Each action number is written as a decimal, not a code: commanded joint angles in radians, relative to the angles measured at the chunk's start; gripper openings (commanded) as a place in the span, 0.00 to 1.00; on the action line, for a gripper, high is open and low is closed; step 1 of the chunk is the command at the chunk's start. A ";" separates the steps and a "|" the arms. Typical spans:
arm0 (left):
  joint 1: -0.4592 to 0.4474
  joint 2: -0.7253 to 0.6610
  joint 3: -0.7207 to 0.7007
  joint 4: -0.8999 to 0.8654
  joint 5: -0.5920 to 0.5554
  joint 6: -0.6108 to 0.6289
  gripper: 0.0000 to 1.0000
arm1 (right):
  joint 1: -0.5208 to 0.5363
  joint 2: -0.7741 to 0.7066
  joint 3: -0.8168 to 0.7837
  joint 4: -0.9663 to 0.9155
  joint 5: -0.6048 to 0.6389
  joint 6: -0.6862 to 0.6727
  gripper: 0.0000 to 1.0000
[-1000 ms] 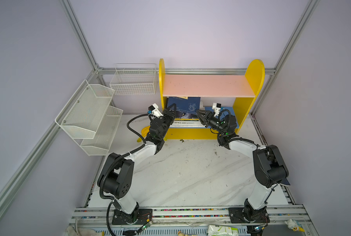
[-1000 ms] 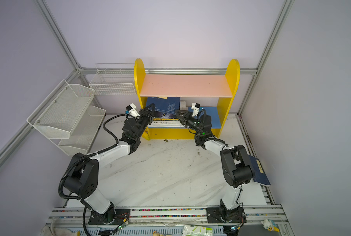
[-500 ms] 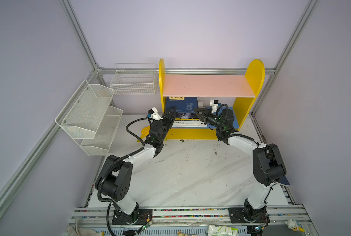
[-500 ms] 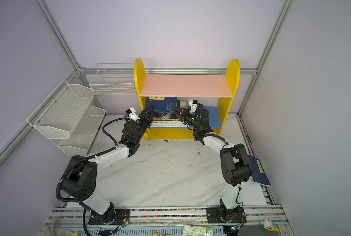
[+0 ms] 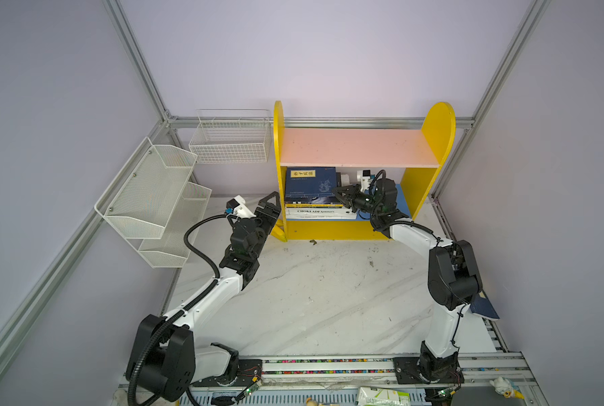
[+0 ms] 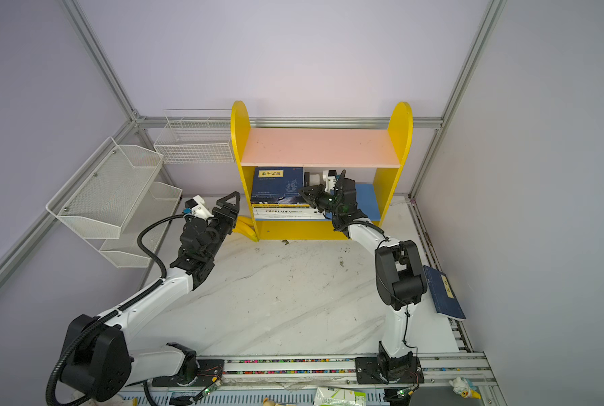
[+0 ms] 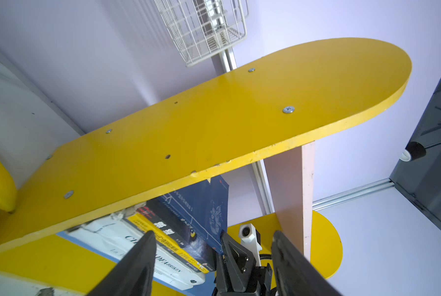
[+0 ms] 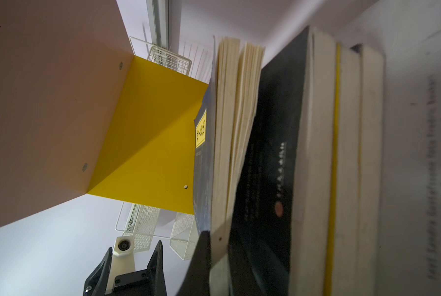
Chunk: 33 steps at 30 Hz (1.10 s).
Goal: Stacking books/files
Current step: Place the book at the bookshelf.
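The books lie stacked in the lower bay of the yellow shelf (image 5: pixel 413 191). A navy book (image 5: pixel 310 184) with a yellow label is on top, above a black wolf-eyed book (image 7: pixel 188 238), a yellow one and a large white one (image 5: pixel 320 213). My right gripper (image 5: pixel 338 194) reaches into the bay and is shut on the navy book's page edge (image 8: pixel 220 179). My left gripper (image 5: pixel 272 201) hangs open just outside the shelf's left side panel (image 7: pixel 214 123), its fingers (image 7: pixel 142 258) holding nothing. Another navy book (image 6: pixel 444 294) lies at the table's right edge.
Yellow bananas (image 6: pixel 244 225) lie on the table by the shelf's left foot. A two-tier white mesh rack (image 5: pixel 153 197) and a wire basket (image 5: pixel 230 140) hang on the left and back walls. The pink top shelf (image 5: pixel 356 147) roofs the bay.
My left gripper opened and drew back out of the shelf to the left. The navy book dropped from tilted to flat on the stack. My right gripper closed and pushed deeper into the bay.
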 commanded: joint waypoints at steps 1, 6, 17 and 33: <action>0.027 -0.061 -0.068 -0.051 -0.031 0.055 0.70 | -0.010 -0.008 0.034 -0.019 -0.026 -0.037 0.05; 0.041 -0.094 -0.077 -0.081 -0.036 0.084 0.70 | -0.021 -0.022 0.036 -0.016 -0.055 -0.037 0.04; 0.046 -0.069 -0.066 -0.071 -0.024 0.099 0.75 | -0.014 -0.025 0.029 -0.015 -0.063 -0.023 0.04; 0.133 0.117 0.067 -0.015 0.259 0.297 1.00 | 0.023 -0.020 0.034 -0.035 -0.058 -0.037 0.04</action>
